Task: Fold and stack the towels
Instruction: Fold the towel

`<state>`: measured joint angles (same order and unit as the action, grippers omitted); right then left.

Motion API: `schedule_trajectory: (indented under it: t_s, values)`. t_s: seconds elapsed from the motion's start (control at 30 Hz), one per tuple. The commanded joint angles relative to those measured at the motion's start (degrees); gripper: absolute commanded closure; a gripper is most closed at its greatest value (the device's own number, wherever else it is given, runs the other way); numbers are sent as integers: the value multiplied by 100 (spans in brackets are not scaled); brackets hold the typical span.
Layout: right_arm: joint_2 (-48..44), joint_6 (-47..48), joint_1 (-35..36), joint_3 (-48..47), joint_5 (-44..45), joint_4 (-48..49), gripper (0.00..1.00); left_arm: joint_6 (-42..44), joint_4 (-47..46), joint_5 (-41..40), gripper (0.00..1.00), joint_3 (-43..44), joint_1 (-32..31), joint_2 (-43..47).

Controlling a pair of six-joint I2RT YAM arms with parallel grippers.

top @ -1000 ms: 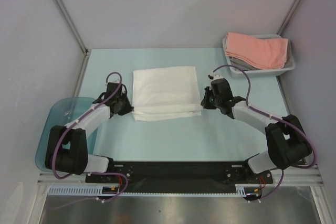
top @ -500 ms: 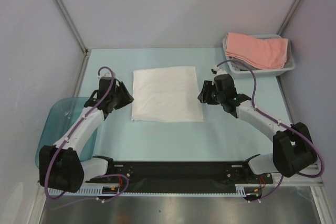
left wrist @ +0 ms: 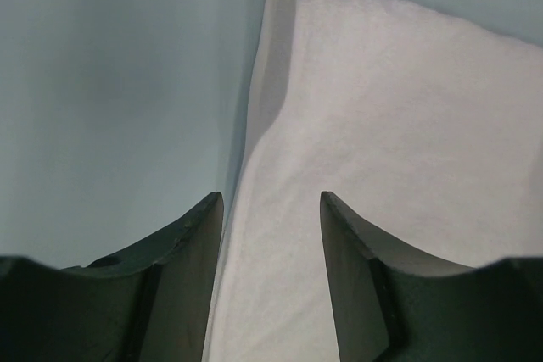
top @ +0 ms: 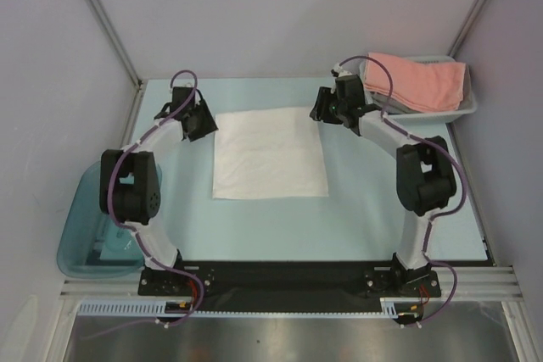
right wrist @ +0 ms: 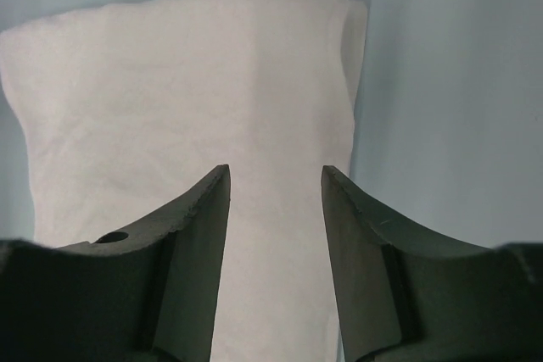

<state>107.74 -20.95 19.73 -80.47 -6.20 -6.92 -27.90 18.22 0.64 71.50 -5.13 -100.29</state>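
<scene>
1. My left gripper (left wrist: 271, 201) has its fingers spread wide with nothing between them. One finger (left wrist: 182, 277) sits over the bare table (left wrist: 110, 82) and the other over cloth, so the gap straddles the left edge of the white towel (left wrist: 399, 125).
2. My right gripper (right wrist: 276, 171) is equally wide and empty. I see only towel through its gap, and the cloth's right edge runs beside the outer finger (right wrist: 365, 269).
3. From above, both grippers are at the towel's far corners, left and right. The fingertips hover above the cloth without touching it.
4. The white towel lies flat as a folded rectangle in the middle of the table.
5. The salmon-pink towel (top: 420, 78) lies folded in the basket (top: 465, 109) at the far right corner, just beyond my right wrist.
6. The teal tub (top: 81, 235) sits at the near left edge, beside my left arm.
</scene>
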Motion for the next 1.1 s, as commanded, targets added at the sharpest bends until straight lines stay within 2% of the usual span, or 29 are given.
schedule_trajectory:
  t_s: [0.0, 0.17, 0.47, 0.63, 1.07]
  values:
    - [685, 249, -91, -917, -189, -99, 48, 285, -169, 216, 46, 688, 90, -708]
    - [1554, 328, -241, -1770, -242, -292, 46, 294, -275, 515, 46, 1313, 187, -1308]
    - [2224, 407, -364, -2728, -321, -547, 46, 250, -372, 735, 49, 1963, 223, -1976]
    - [2365, 329, -399, -2869, -365, -635, 47, 171, -495, 929, 52, 2069, 240, -2152]
    - [2321, 39, -382, -2360, -575, -345, 48, 30, -574, 1104, 62, 2236, 275, -2355]
